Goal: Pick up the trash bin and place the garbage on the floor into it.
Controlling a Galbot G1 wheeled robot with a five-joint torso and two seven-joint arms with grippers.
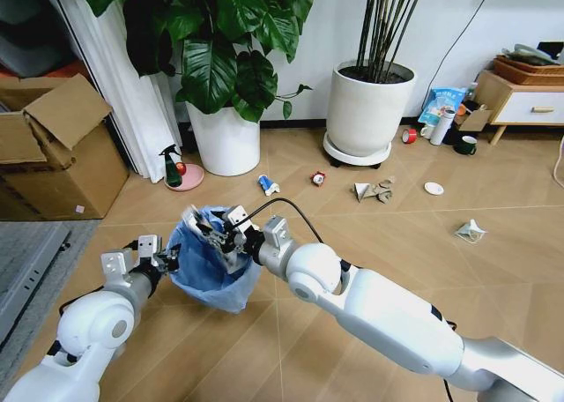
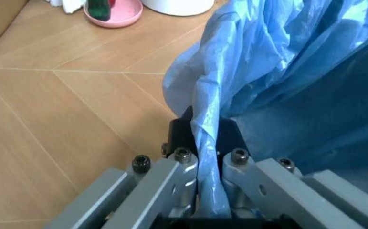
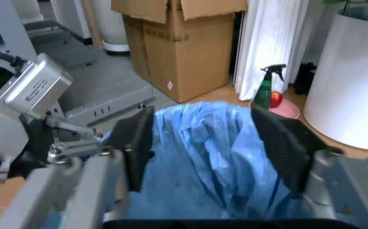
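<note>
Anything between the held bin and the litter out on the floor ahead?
Nothing visible. The trash bin hangs between the left gripper, shut on its bag rim, and the open right gripper at its mouth. Bare floor runs to the blue can and red can; the white planter stands off to the side.

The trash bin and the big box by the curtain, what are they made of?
The trash bin looks lined with thin light-blue plastic film: it crinkles, folds and shines a little. The bin's own wall is hidden. The box looks like plain brown cardboard, matte, with bent flaps.
</note>
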